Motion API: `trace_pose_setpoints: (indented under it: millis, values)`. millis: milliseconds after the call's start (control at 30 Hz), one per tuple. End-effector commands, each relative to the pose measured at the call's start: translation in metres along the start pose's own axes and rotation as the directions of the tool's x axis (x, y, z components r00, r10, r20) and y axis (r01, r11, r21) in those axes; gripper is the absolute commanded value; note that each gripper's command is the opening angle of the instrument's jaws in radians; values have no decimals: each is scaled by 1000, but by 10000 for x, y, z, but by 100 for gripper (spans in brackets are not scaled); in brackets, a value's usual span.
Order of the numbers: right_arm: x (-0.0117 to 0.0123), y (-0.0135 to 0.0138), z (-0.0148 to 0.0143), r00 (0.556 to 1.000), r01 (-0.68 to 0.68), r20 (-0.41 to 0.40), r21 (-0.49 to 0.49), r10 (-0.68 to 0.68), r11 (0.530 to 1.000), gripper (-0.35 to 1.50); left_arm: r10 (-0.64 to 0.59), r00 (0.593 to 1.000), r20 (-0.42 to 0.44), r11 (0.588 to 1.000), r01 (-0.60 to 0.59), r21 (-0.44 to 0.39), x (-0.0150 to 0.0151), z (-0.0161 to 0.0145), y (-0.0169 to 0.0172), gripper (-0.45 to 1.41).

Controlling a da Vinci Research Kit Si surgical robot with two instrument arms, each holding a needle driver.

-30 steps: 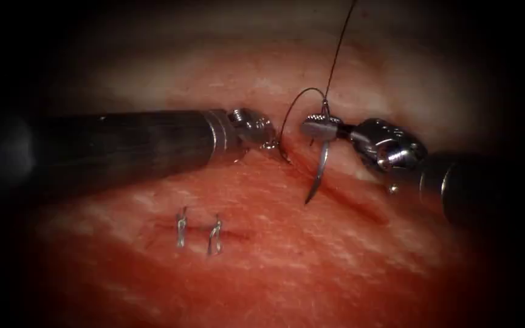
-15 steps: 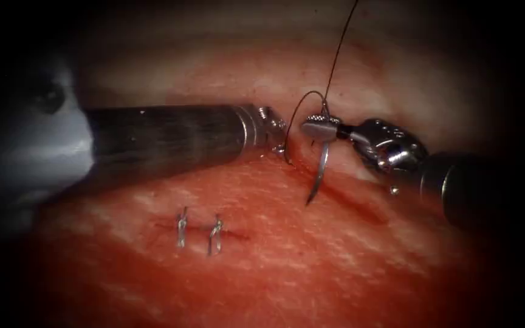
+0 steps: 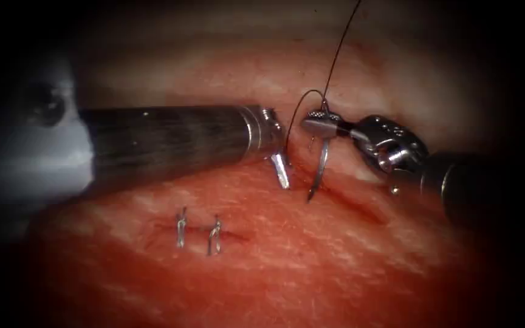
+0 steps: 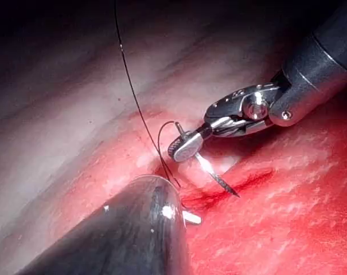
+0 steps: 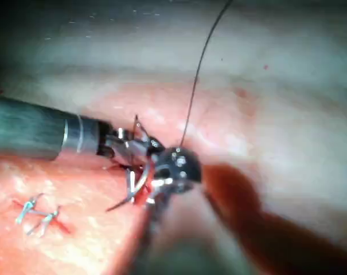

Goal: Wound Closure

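My right tool [image 3: 316, 125] comes in from the right, shut on the curved needle [image 3: 321, 167] close to its thread end. The needle hangs downward and its tip sits at the cut [image 3: 347, 197]; whether it pierces the tissue I cannot tell. The dark thread [image 3: 335, 61] loops from the needle's rear and runs up out of view. My left tool [image 3: 281, 159] lies just left of the needle, open and holding nothing, one jaw pointing down onto the cut's left lip. The left wrist view has the right tool [image 4: 182, 148] gripping the needle [image 4: 216, 176] over the red cut [image 4: 248, 183].
Two finished stitches [image 3: 199, 231] with short cut ends sit on the tissue to the lower left, also seen as stitches [image 5: 38, 213] from the right wrist. Red fluid wets the tissue [image 3: 335, 267] around the cut. The left shaft [image 3: 165, 140] lies across the left side.
The left tool has slid right toward the needle, and its jaws have gone from shut to open, one swinging down. The right tool and needle have stayed put.
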Motion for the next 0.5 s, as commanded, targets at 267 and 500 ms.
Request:
trace_pose_setpoints:
  millis: [267, 500]
  values:
    - [-8, 9, 18, 1000, 21, -14, 6, -21, 1000, -35, 1, 1000, -16, 999, 0, 36, 10, -10, -16, 42]
    - [-8, 7, 16, 999, 44, -11, 6, -44, 999, -35, 16, 997, -73, 999, -13, 34, 17, -20, -36, -45]
